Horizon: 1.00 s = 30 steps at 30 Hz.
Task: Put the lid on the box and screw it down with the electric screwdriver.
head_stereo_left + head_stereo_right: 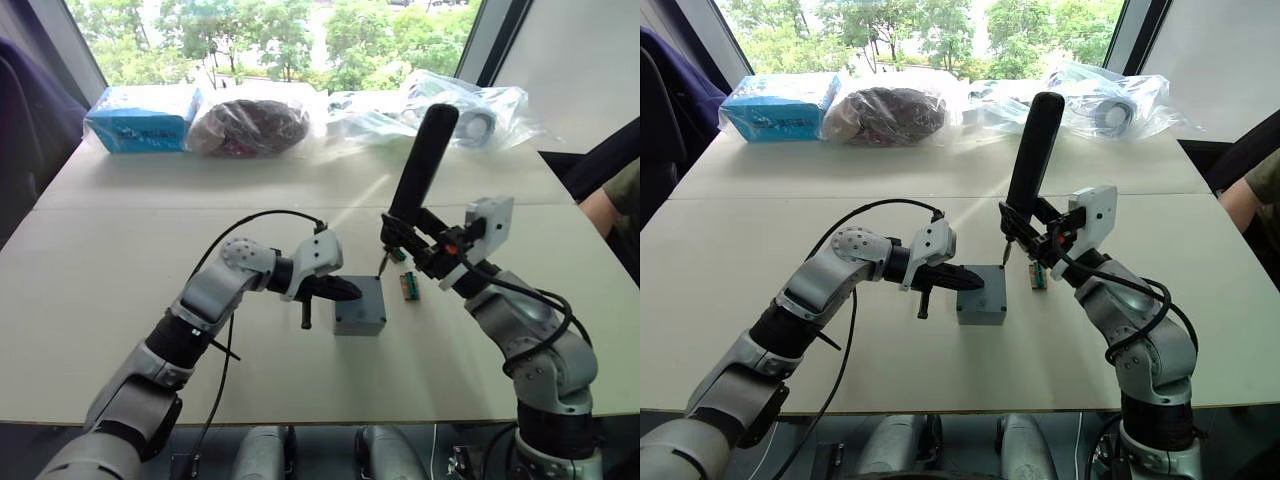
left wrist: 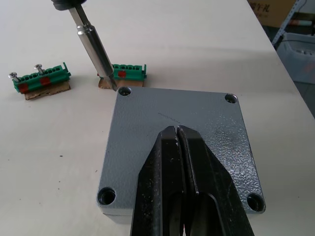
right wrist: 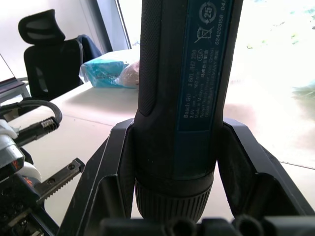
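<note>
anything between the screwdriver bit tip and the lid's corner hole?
Nothing. In the left wrist view the electric screwdriver bit tip sits right at the rim of the lid corner hole. The green terminal block lies just behind it.

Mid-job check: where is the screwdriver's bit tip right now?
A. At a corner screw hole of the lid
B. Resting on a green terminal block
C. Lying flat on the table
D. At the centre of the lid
A: in the left wrist view the bit of the electric screwdriver comes down at a far corner hole of the lid, while the shut left pincer presses on the lid.
</note>
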{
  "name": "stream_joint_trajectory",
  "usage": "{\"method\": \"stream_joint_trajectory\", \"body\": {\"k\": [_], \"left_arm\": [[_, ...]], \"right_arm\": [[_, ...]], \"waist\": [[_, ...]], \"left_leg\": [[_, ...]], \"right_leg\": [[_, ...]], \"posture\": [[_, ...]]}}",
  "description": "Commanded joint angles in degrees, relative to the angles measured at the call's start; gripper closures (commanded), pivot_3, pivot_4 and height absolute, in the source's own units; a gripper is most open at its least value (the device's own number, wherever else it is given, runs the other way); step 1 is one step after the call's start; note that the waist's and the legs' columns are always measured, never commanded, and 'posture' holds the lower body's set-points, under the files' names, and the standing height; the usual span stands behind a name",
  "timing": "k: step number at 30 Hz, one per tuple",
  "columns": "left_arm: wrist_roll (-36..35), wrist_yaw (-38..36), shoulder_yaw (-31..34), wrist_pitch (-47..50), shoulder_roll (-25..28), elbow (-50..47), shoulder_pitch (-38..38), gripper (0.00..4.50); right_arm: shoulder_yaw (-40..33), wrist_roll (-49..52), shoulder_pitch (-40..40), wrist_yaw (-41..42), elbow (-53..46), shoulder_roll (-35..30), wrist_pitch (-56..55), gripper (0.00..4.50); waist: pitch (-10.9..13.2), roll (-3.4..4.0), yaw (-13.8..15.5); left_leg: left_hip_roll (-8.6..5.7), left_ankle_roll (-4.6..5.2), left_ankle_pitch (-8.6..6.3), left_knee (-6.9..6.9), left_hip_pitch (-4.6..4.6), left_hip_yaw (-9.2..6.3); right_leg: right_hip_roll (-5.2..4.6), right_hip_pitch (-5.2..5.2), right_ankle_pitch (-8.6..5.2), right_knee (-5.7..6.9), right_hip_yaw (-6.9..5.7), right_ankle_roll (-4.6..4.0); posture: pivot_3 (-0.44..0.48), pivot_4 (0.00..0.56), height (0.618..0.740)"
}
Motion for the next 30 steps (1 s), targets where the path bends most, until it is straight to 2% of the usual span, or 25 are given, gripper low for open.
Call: {"method": "stream_joint_trajectory", "body": {"k": [1,14,30], "left_arm": [[0.8,-0.3,-0.5,0.0,0.0,0.7,0.2,4.5],[1.2,-0.4,-0.5,-0.3,0.0,0.6,0.3,4.5],[1.6,-0.6,-0.8,-0.9,-0.5,1.3,0.2,4.5]], "right_arm": [[-1.0,1.9,-1.4,-0.2,-4.1,-0.1,-1.3,2.68],[0.8,0.1,0.6,0.7,-3.1,-1.1,-2.4,2.68],[-2.6,4.0,-0.8,-1.5,-4.1,-0.8,-1.6,2.68]], "waist": [[0.0,0.0,0.0],[0.0,0.0,0.0],[0.0,0.0,0.0]], "left_leg": [[0.0,0.0,0.0,0.0,0.0,0.0],[0.0,0.0,0.0,0.0,0.02,0.0],[0.0,0.0,0.0,0.0,0.07,0.0]], "right_leg": [[0.0,0.0,0.0,0.0,0.0,0.0],[0.0,0.02,0.0,0.0,0.0,0.0],[-0.01,0.06,0.0,0.0,0.0,0.0]], "posture": [[0.0,0.15,0.74],[0.0,0.15,0.74],[0.0,0.15,0.74]]}}
